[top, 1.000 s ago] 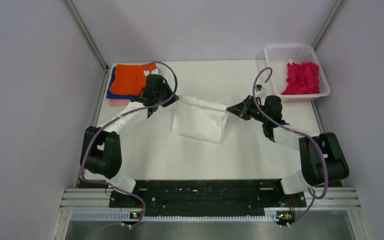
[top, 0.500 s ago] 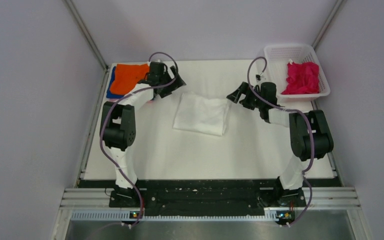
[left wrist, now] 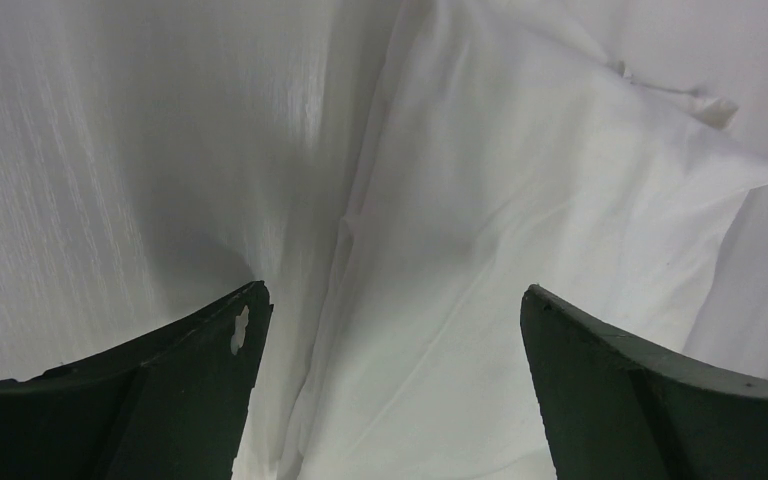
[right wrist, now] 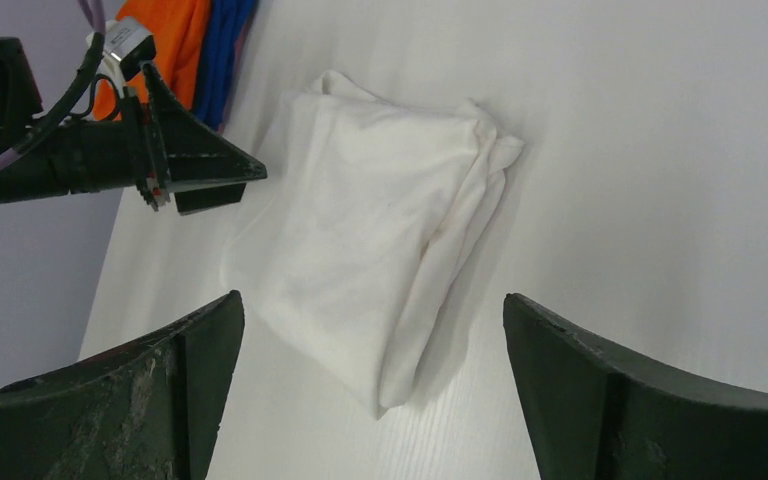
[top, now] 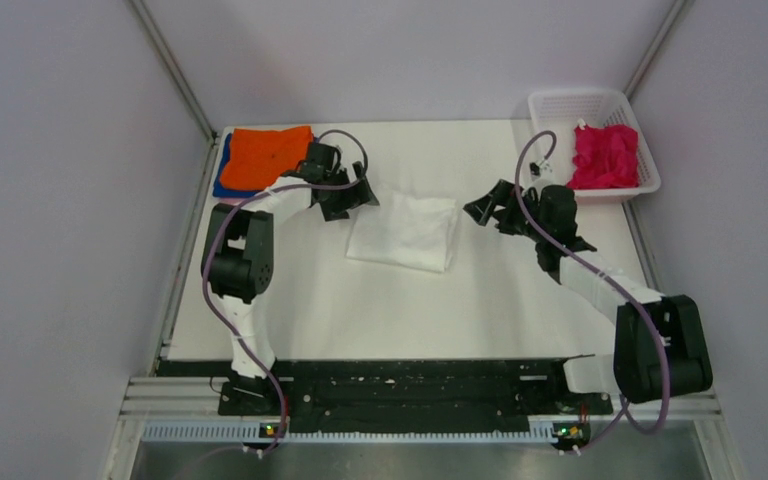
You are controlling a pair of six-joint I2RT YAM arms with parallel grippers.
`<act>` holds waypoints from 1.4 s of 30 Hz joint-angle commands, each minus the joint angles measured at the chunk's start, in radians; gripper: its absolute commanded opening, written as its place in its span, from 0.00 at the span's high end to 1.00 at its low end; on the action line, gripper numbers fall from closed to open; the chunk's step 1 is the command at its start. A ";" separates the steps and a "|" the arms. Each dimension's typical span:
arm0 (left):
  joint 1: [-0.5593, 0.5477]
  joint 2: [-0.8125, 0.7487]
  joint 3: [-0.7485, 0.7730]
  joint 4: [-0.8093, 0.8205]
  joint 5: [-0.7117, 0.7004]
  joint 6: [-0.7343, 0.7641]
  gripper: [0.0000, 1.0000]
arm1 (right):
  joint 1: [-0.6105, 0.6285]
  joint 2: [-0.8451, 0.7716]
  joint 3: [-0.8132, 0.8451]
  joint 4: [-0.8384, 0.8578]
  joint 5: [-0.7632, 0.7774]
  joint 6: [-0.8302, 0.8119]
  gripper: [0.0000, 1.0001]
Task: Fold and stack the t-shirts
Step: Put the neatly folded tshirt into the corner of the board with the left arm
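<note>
A white plastic mesh basket (top: 548, 145) is sitting at the far right corner of the flat white table (top: 410, 300). Plain pale grey walls (top: 60, 200) are standing round the table's left, far and right sides.

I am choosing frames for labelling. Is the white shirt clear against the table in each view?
Top view: even light, no glare, but the white shirt blends into the white table. Left wrist: close, only a soft shadow marks its edge. Right wrist: sharp, shadow outlines the folded side.

No readable txt, labels or nos. anywhere.
</note>
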 commanded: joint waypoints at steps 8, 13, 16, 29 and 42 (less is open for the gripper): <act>-0.063 0.047 -0.004 -0.048 0.010 0.029 0.11 | 0.019 -0.266 -0.149 -0.090 -0.021 0.031 0.01; -0.122 0.089 0.028 -0.103 -0.092 0.017 0.37 | 0.019 -0.352 -0.179 -0.116 -0.017 0.029 0.01; -0.183 0.115 0.088 -0.186 -0.241 0.030 0.50 | 0.020 -0.379 -0.189 -0.128 -0.001 0.024 0.01; -0.302 0.233 0.415 -0.389 -0.735 0.124 1.00 | 0.020 -0.411 -0.207 -0.146 0.022 0.011 0.01; -0.258 0.119 0.444 -0.056 -1.336 0.654 1.00 | 0.020 -0.393 -0.225 -0.124 0.064 0.001 0.01</act>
